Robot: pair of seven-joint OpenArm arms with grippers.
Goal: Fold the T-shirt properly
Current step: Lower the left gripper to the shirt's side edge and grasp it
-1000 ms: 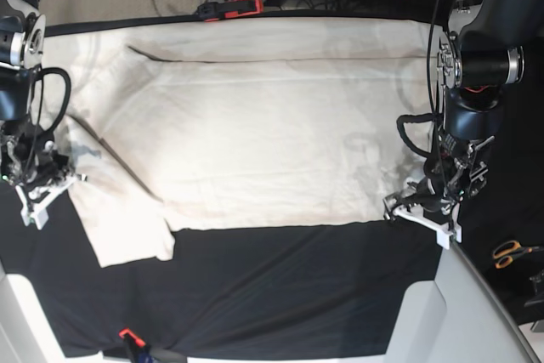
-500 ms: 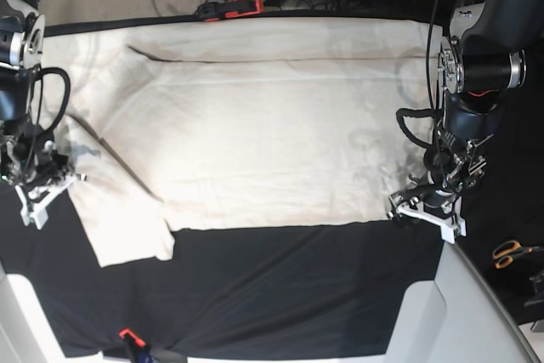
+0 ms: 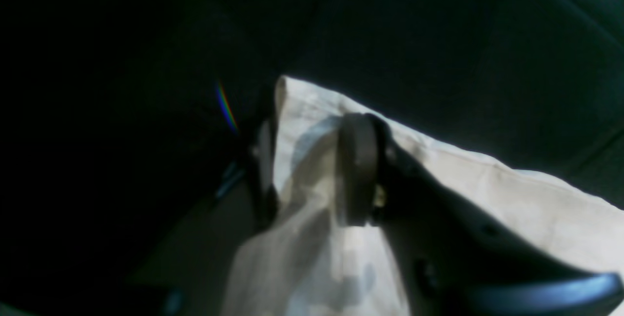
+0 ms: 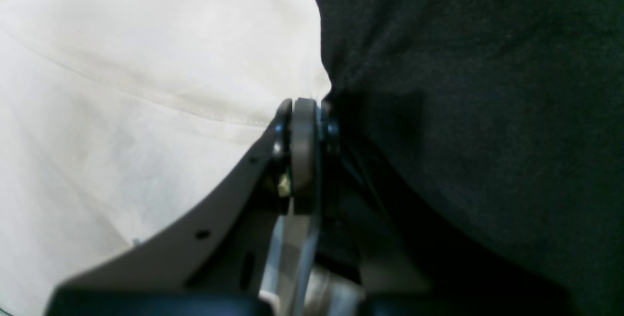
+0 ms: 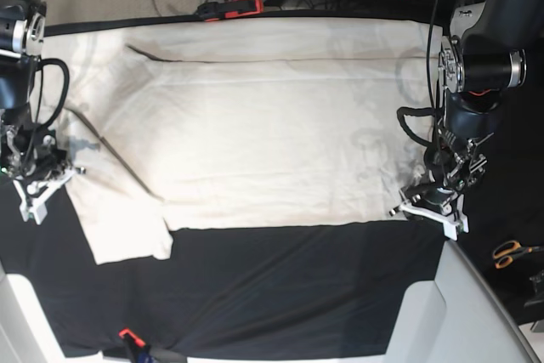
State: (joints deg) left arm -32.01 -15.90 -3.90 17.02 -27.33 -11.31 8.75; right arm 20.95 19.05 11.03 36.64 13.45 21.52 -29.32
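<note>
The cream T-shirt [image 5: 272, 133] lies spread flat across the black table cloth [image 5: 289, 295], one sleeve hanging toward the front left. In the base view my left gripper [image 5: 422, 207] sits at the shirt's front right corner. The left wrist view shows its fingers [image 3: 358, 169] closing on the edge of the shirt [image 3: 487, 194], with cloth between them. My right gripper [image 5: 38, 191] is at the shirt's left edge. In the right wrist view it [image 4: 304, 106] is pressed shut where the shirt's edge [image 4: 122, 87] meets the cloth [image 4: 463, 87]; the pinched bit is hidden.
Orange-handled scissors [image 5: 512, 252] lie off the table at the right. A red and black tool [image 5: 229, 8] and cables lie beyond the far edge. A small red item [image 5: 127, 335] sits at the front edge. Pale panels [image 5: 442, 312] stand at the front corners.
My left gripper has moved slightly right and toward the front. My right gripper has moved slightly back, and the sleeve edge has shifted left.
</note>
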